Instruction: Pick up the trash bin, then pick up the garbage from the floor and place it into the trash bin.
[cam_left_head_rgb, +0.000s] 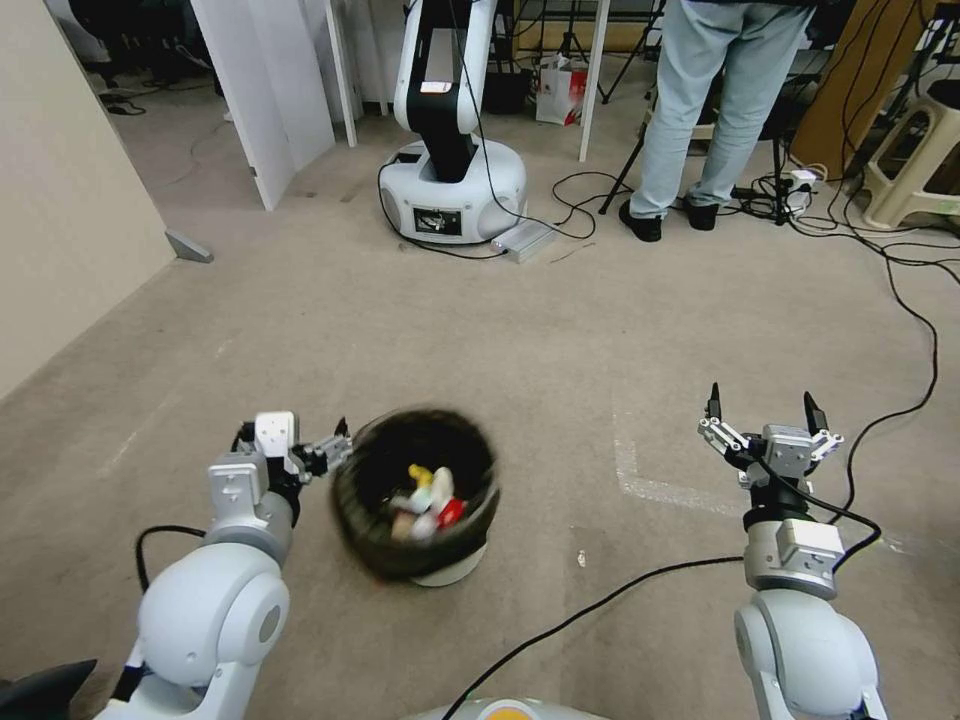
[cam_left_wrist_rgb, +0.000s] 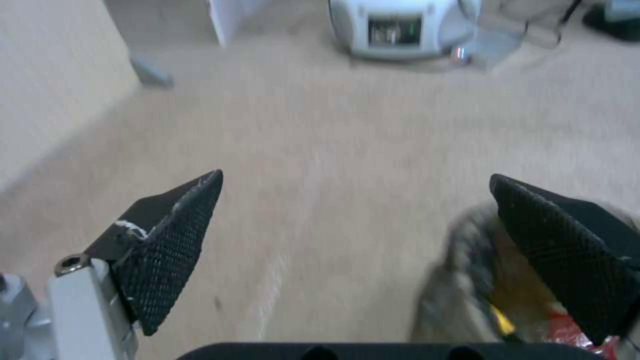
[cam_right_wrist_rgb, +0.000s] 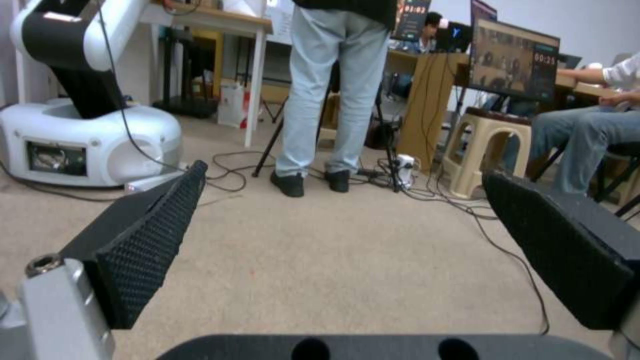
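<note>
A white robot base (cam_left_head_rgb: 452, 190) and loose cables (cam_left_head_rgb: 905, 300) lie ahead on the floor (cam_left_head_rgb: 500, 330) — one cable near. The trash bin (cam_left_head_rgb: 415, 495), holding garbage (cam_left_head_rgb: 425, 503), sits just beside the left end effector (cam_left_head_rgb: 335, 447), spread wide — one finger (cam_left_wrist_rgb: 567, 250) over its rim. The right end effector (cam_left_head_rgb: 762, 412) hovers wide, well apart.

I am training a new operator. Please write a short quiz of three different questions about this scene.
1. True or false: the left gripper is open beside the bin.
2. Where is the garbage? A) inside the bin B) scattered over the floor C) in the right gripper
3. Fill in: the right gripper is open and holds ____.

Key: 1 true; 2 A; 3 nothing.
</note>
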